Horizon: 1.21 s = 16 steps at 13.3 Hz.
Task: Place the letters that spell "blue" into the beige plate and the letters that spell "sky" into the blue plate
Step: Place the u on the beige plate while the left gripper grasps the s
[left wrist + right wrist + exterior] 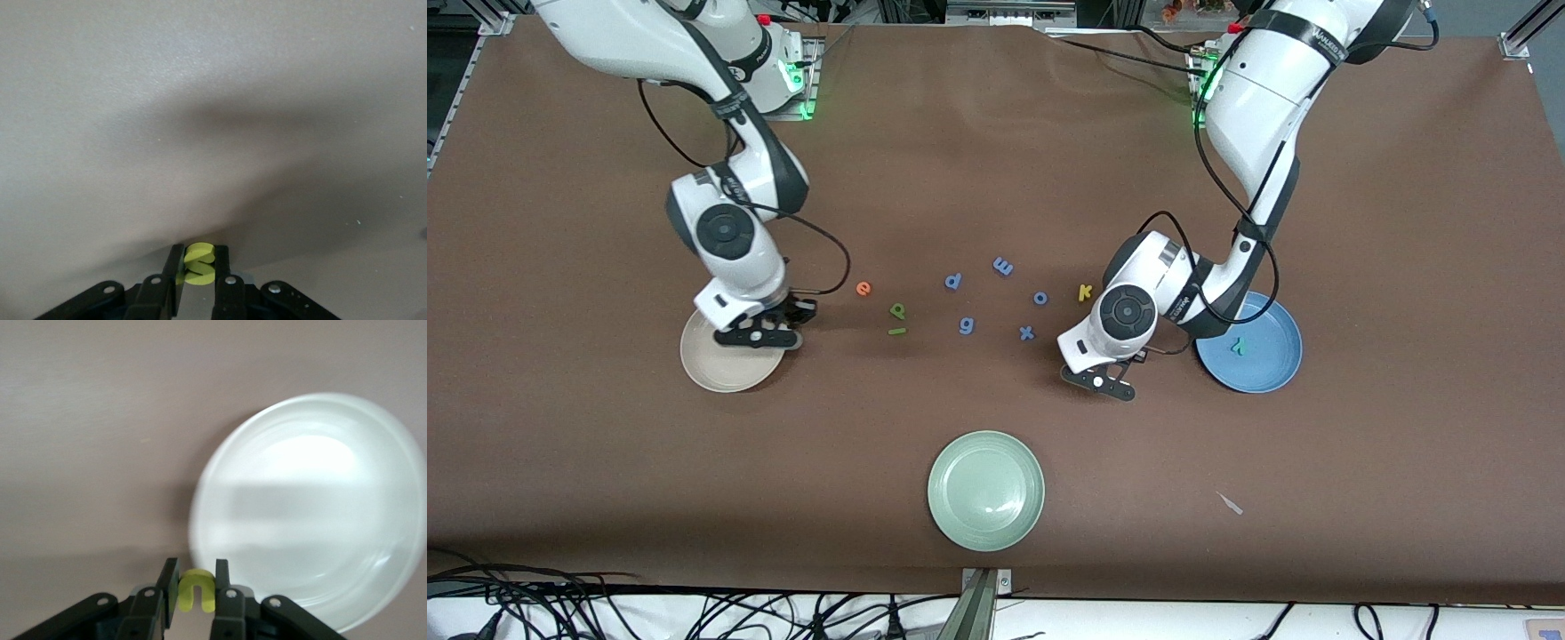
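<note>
The left gripper (198, 267) pinches the yellow s (199, 263) low over the table near the blue plate (1272, 369), the right gripper (197, 587) pinches the yellow u (197, 590) at the beige plate's (707, 369) rim, and either tiny letter might slip out.

On the brown table (996, 142): a cream-beige plate (725, 369), a medium-blue plate (1258, 364) holding a teal y (1237, 345), and a pale green plate (985, 490). Loose letters: orange e (863, 288), green b (897, 310), green l (897, 332), yellow k (1085, 292). Between black fingers (175, 270) sits a yellow s (199, 265); between other black fingers (169, 583), a yellow u (197, 591).
</note>
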### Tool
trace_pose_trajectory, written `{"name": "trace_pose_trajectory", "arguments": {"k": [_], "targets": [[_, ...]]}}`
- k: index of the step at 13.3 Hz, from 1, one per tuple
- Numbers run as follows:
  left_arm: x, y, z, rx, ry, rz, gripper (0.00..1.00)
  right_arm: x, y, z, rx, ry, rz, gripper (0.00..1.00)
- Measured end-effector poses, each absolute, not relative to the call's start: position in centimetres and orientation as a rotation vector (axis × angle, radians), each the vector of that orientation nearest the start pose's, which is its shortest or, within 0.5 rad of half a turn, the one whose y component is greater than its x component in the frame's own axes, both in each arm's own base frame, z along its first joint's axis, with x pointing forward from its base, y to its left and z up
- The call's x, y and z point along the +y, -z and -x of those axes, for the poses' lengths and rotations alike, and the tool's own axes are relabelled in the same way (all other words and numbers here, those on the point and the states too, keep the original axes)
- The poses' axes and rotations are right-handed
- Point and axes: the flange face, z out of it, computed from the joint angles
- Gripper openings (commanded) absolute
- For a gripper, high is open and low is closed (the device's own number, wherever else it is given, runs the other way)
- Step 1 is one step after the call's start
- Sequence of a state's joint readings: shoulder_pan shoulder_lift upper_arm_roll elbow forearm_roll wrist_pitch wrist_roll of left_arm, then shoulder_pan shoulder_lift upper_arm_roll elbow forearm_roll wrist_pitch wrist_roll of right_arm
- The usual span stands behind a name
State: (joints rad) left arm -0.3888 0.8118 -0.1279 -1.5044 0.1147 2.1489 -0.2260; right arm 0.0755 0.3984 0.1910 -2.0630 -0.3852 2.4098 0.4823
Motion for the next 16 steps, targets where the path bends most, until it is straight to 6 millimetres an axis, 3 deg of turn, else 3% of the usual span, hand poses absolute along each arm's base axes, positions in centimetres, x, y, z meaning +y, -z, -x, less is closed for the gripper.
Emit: {"name": "trace_pose_trajectory", "arguments": {"k": [1,2,5,6,9,12,16], "targets": [[-32.4,-17.5,-61.4,0.495,-0.231,3.038,0.08,13.5,-23.9,-57.2,-0.154,0.047,3.324,0.19],[-31.9,-17.7,-61.7,0.483,-0.235,3.037,0.08,12.3,-23.8,-57.5,-0.179,0.038,3.329,0.35],[-29.1,-21.2,-63.3,0.443,-0.296,3.017,0.08,11.7,-23.4,-57.5,-0.194,0.03,3.329,0.45],[-27.6,-22.9,-63.7,0.457,-0.33,3.005,0.08,11.9,-23.4,-57.4,-0.192,0.029,3.328,0.5],[-20.7,-27.1,-64.6,0.548,-0.474,2.968,0.08,12.6,-23.3,-57.2,-0.1,0.026,3.314,0.5],[-15.5,-26.7,-63.9,0.543,-0.602,2.929,0.08,17.3,-23.3,-55.9,0.099,0.029,3.272,0.5],[-10.3,-22.3,-62.0,0.502,-0.694,2.903,0.09,24.3,-22.7,-52.8,0.385,0.004,3.209,0.52]]}}
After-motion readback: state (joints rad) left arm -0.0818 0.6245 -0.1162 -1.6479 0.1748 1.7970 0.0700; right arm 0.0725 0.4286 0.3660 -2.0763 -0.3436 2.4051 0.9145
